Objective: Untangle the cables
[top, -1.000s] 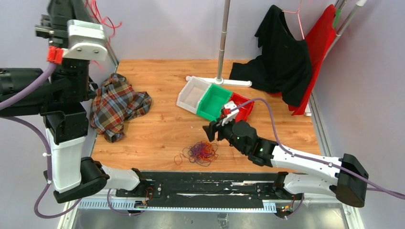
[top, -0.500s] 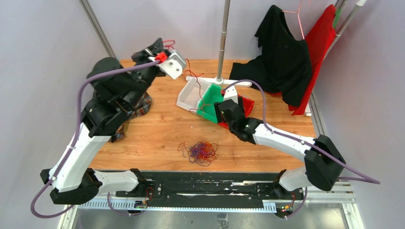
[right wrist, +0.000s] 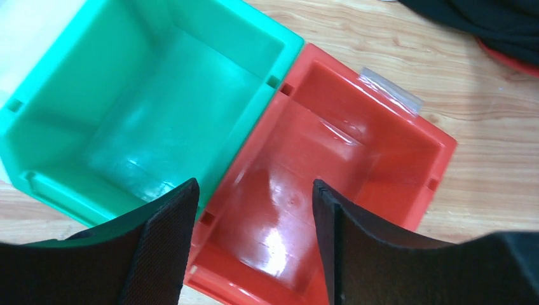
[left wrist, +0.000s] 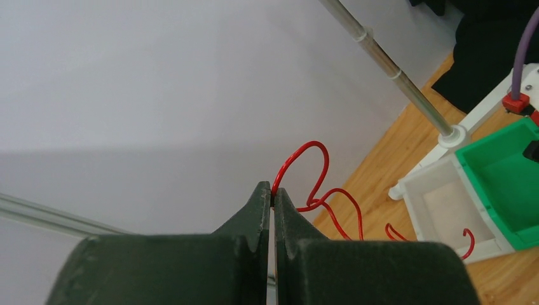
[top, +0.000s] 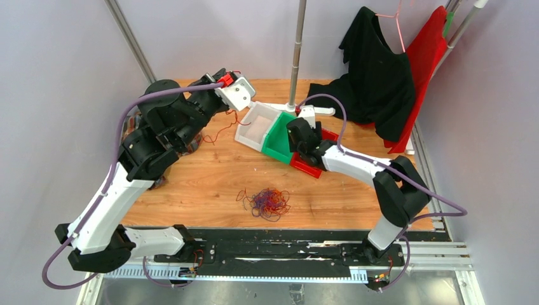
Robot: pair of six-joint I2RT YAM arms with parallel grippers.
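Note:
The cables (top: 267, 202) lie as a wiry red, orange and purple clump on the wooden table near its front edge. My left gripper (top: 246, 103) is raised at the back left, just left of the white bin (top: 253, 127). It is shut on one red wire (top: 221, 129) that dangles to the table. In the left wrist view the jaws (left wrist: 273, 194) pinch that looping red wire (left wrist: 321, 166). My right gripper (top: 297, 147) is open and empty. It hovers over the seam between the green bin (right wrist: 159, 108) and the red bin (right wrist: 346, 165).
White, green (top: 281, 135) and red (top: 310, 164) bins stand side by side mid-table. A plaid cloth (top: 191, 136) lies under the left arm. A pole on a white base (top: 293, 60) and black and red garments (top: 375, 76) are at the back.
My left arm has swung down from high at the left toward the white bin, carrying the red wire. My right gripper has moved from near the clump back over the bins.

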